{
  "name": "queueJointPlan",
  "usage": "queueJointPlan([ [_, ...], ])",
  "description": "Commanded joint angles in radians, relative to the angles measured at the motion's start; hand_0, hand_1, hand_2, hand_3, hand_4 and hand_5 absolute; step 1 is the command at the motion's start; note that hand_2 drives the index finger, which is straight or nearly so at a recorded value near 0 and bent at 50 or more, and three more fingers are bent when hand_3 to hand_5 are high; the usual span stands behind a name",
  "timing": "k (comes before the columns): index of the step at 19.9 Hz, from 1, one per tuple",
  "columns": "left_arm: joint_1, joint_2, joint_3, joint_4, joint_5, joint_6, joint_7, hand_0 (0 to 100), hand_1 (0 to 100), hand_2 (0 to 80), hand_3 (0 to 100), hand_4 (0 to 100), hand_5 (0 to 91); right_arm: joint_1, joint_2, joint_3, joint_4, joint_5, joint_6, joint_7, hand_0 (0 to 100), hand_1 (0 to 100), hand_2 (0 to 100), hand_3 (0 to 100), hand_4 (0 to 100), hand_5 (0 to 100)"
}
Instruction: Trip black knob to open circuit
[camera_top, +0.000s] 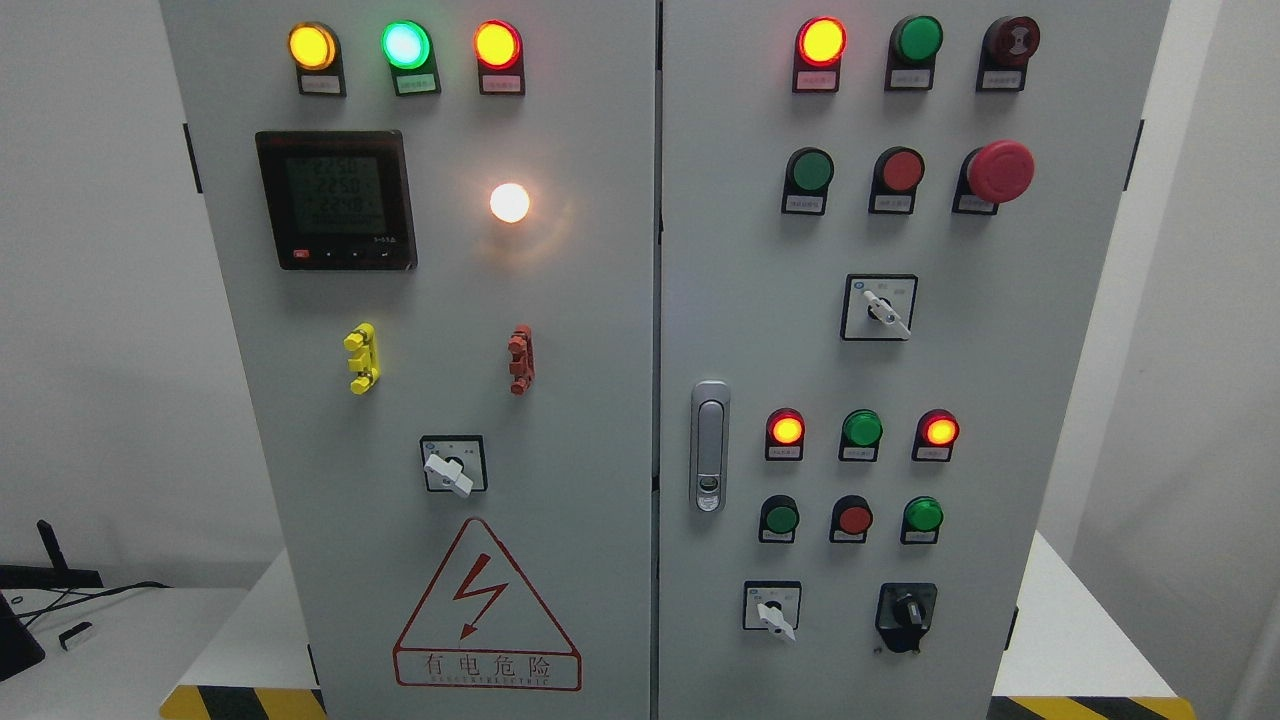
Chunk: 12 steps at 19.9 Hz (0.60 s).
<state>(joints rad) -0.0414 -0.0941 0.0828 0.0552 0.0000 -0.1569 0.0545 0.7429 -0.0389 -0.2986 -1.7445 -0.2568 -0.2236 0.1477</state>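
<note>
Neither robot hand in view, so hand state impossible to tell. Small black rotary knob (907, 612) at lower right of grey metal cabinet (600, 300), untouched. Tripping apparently not begun; whole task left.

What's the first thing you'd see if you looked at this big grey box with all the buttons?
Your eye lands on the glowing lights: the bright white lamp in the middle of the left door, and the yellow, green and red lamps along its top. Next comes the big red mushroom button on the upper right door and the red lightning warning triangle at the bottom left. The black knob sits quietly at the lower right, and no robot hand is in view.
</note>
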Motion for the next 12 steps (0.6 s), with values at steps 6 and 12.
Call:
queueJointPlan([
  [6,0.0,-0.001,0.0,0.0,-0.031,0.0,0.001,12,39,0.0,0,0,0.0,-0.356,-0.055,-0.065,-0.202,-0.015,0.268,-0.062,21,45,37,85,74,69],
  [12,0.0,0.001,0.0,0.0,-0.031,0.0,0.001,12,39,0.0,0,0,0.0,-0.555,-0.052,-0.059,-0.168,-0.015,0.441,-0.075,15,56,42,99,90,87],
])
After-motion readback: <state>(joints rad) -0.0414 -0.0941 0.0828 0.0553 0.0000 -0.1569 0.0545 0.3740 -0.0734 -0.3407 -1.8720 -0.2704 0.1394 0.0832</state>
